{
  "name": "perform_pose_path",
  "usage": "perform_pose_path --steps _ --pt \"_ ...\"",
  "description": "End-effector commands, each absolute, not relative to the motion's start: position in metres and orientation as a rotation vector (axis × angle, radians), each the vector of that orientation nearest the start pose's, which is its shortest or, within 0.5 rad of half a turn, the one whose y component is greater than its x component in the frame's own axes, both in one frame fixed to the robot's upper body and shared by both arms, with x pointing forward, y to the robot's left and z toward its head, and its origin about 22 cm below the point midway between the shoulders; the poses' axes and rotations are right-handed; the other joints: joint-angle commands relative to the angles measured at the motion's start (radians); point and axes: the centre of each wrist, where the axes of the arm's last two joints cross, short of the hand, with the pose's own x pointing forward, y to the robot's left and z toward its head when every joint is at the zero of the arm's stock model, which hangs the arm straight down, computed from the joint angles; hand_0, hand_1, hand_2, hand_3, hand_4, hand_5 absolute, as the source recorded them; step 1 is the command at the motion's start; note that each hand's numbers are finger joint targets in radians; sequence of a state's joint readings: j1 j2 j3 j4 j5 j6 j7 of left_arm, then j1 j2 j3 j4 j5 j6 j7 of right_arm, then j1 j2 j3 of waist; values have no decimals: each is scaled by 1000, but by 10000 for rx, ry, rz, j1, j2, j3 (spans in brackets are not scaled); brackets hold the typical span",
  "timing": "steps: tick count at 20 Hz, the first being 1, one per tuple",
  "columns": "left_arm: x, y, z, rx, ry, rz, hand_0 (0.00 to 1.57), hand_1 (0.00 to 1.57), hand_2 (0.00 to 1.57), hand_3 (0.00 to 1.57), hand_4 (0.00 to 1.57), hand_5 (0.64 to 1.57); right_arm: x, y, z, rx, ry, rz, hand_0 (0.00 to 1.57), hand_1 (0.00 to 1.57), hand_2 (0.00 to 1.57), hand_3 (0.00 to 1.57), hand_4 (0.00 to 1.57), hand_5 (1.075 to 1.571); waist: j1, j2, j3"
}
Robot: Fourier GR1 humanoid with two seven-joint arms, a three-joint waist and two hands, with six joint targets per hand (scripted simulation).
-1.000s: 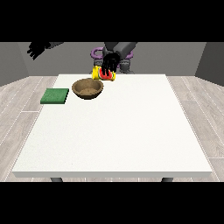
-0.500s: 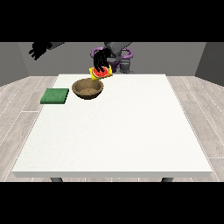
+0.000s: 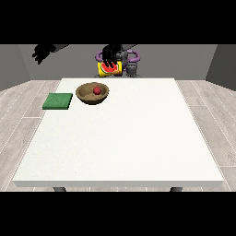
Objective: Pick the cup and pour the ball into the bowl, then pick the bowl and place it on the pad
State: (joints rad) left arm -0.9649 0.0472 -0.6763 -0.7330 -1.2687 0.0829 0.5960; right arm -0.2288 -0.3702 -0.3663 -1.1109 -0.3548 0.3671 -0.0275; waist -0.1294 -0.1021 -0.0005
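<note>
- Bench [image 3: 120,138]: white surface carrying the brown bowl [image 3: 85,96] near the far edge, with the green pad [image 3: 58,101] lying just beside the bowl toward the view's left, not touching it.
- Ball [image 3: 97,90]: red, resting inside the bowl; the pour appears complete.
- Cup [image 3: 109,68]: yellow with a red print on its outside, tipped with its printed side toward the camera, held above the bench's far edge, behind and to the right of the bowl.
- Hand at the view's right [image 3: 110,54]: black fingers curled down over the cup, grasping it.
- Hand at the view's left [image 3: 42,50]: raised well clear of the bench, holding nothing; whether its fingers are released or clenched cannot be told.
- Risks (judged): the cup has yet to be set down, and it could topple or knock the nearby bowl; a tilted lift of the bowl could roll the ball out.
</note>
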Motion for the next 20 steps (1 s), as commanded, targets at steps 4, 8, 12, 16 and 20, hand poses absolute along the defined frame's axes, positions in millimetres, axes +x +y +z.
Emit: perform_pose_path --steps 4,8,12,16,20 --pt "396 113 87 11053 -15278 -9619 949 949 1367 1079 1300 1556 256 -426 1 -69 -14763 -1887 0 0 0 107 740 1551 1268 -294 -62" --pt "404 135 126 7772 -16361 -5172 0 0 0 0 1180 1551 261 -410 -4 -152 -14716 -1919 0 0 0 0 784 1557 1639 -251 -147" --pt "408 177 150 4580 -16868 -2388 0 0 0 0 1092 1571 260 -400 -14 -369 -14547 -2385 0 0 0 0 783 1555 2162 88 -142" --pt "412 233 184 2136 -17808 -1800 0 0 0 0 1054 1566 257 -375 -36 -312 -14576 -2957 0 0 0 0 747 1563 2490 647 -40" --pt "404 299 192 941 -18158 -1604 0 0 0 0 1058 1561 247 -374 -51 -496 -14531 -3175 0 0 0 0 730 1566 2962 1171 -7"
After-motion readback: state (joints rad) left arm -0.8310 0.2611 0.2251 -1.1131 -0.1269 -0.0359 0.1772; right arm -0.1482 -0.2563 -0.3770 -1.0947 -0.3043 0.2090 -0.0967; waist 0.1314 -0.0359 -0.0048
